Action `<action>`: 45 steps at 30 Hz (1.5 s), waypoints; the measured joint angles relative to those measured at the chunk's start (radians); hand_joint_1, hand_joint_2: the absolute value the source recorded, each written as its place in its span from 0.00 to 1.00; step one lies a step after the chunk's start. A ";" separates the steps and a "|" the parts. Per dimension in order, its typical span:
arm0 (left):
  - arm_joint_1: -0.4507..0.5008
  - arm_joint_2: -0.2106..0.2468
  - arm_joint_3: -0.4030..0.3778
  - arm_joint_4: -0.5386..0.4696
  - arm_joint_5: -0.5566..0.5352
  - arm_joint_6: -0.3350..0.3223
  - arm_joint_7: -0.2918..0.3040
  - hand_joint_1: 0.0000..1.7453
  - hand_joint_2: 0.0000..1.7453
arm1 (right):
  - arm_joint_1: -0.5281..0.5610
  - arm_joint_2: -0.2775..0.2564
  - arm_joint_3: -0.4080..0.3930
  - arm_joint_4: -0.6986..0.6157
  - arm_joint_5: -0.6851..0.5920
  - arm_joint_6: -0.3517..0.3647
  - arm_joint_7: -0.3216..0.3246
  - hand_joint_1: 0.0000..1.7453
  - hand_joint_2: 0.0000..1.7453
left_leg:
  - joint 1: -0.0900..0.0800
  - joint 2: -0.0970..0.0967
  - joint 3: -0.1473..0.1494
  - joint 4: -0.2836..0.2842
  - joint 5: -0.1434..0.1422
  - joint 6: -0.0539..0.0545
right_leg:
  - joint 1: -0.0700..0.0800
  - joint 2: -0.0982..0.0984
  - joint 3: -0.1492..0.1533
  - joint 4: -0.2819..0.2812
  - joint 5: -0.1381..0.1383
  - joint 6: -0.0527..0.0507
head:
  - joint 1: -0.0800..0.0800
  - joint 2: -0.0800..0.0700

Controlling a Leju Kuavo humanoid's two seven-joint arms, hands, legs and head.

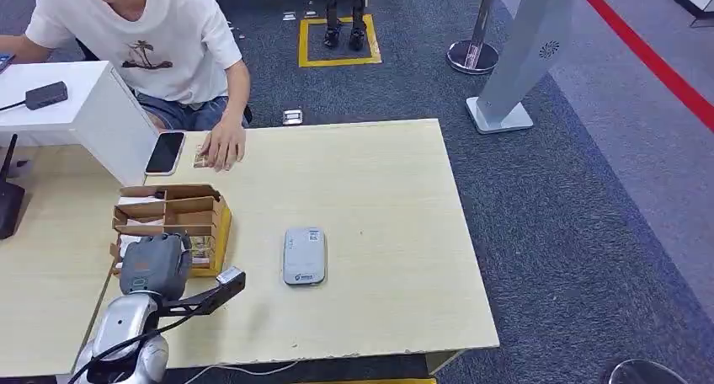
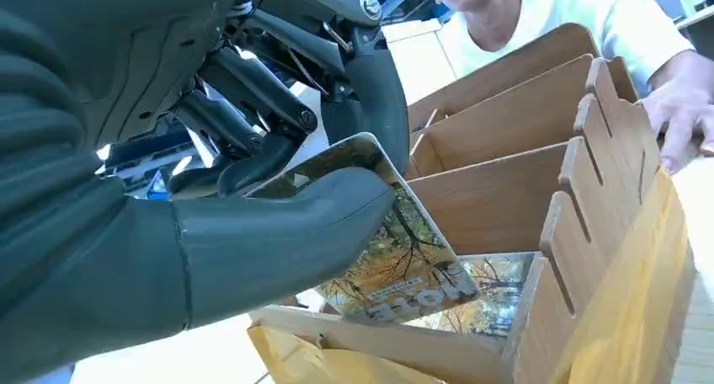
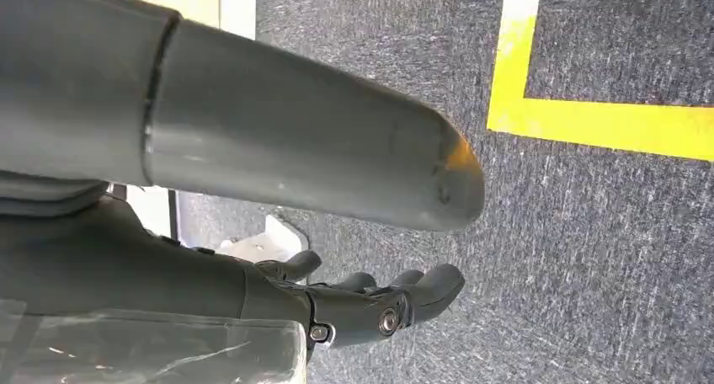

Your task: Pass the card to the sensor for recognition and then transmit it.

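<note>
My left hand (image 2: pixel 253 199) pinches a card (image 2: pixel 396 249) between thumb and fingers (image 2: pixel 253 161) at the open top of the wooden box (image 1: pixel 181 216), so the pick is only begun; my right hand (image 3: pixel 370 304) hangs open over the carpet, holding nothing. The card is a glossy autumn-tree print, tilted, its lower end in the box's near slot. Left, I judge: lifting it out, presenting it to the sensor (image 1: pixel 304 255) lying well apart on the surface (image 1: pixel 396 232), then passing it on.

card (image 2: pixel 404 258): autumn-tree photo print | box (image 1: pixel 181 211): brown, yellow side | sensor (image 1: pixel 304 255): grey
</note>
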 joint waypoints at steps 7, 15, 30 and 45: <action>-0.003 -0.003 0.008 0.000 0.000 0.006 -0.011 1.00 1.00 | 0.000 0.000 0.000 0.000 0.000 -0.001 -0.004 0.00 0.00 | 0.000 0.000 0.000 0.000 0.000 0.000 | 0.000 0.000 0.000 0.000 0.000 0.000 | 0.000 0.000; -0.021 -0.004 0.024 0.000 0.000 0.010 -0.021 1.00 1.00 | 0.000 0.000 0.000 0.000 0.001 -0.001 -0.008 0.00 0.00 | 0.000 0.000 0.000 0.000 0.000 0.000 | 0.000 0.000 0.000 0.000 0.000 0.000 | 0.000 0.000; -0.061 0.018 0.026 0.000 0.000 0.005 -0.026 1.00 1.00 | -0.001 0.000 0.000 0.000 0.001 0.000 -0.012 0.00 0.00 | 0.000 0.000 0.000 0.000 0.000 0.000 | 0.000 0.000 0.000 0.000 0.000 0.000 | 0.000 0.000; -0.196 0.069 0.037 -0.027 0.127 -0.069 -0.083 1.00 1.00 | -0.005 0.000 0.000 0.001 0.004 0.002 -0.010 0.00 0.00 | 0.000 0.000 0.000 0.000 0.000 0.000 | 0.000 0.000 0.000 0.000 0.000 0.000 | 0.000 0.000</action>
